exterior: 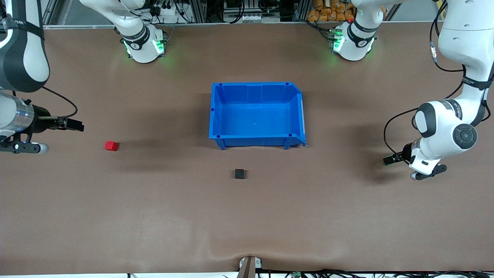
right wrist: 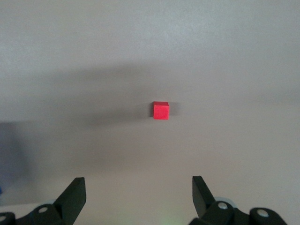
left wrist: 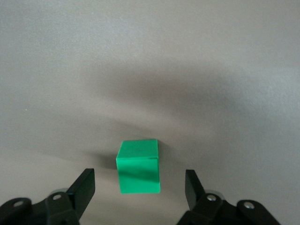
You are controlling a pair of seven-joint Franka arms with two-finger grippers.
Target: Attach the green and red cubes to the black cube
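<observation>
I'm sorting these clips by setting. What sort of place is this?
Most likely a robotics lab bench: two robot arms are mounted along one edge of a brown table that carries only a blue bin and small cubes, such as the red cube and black cube, with cables and aluminium framing at the edges.

The green cube (left wrist: 138, 166) is bright, plain green, its top face lighter than the shaded side. The red cube (exterior: 111, 145) is plain bright red. The black cube (exterior: 239, 173) is matte black, unmarked. The bin (exterior: 295, 116) is solid saturated blue inside and out. The table (exterior: 154, 212) is uniform dull brown. The arms are white with black joints and green base lights.
</observation>
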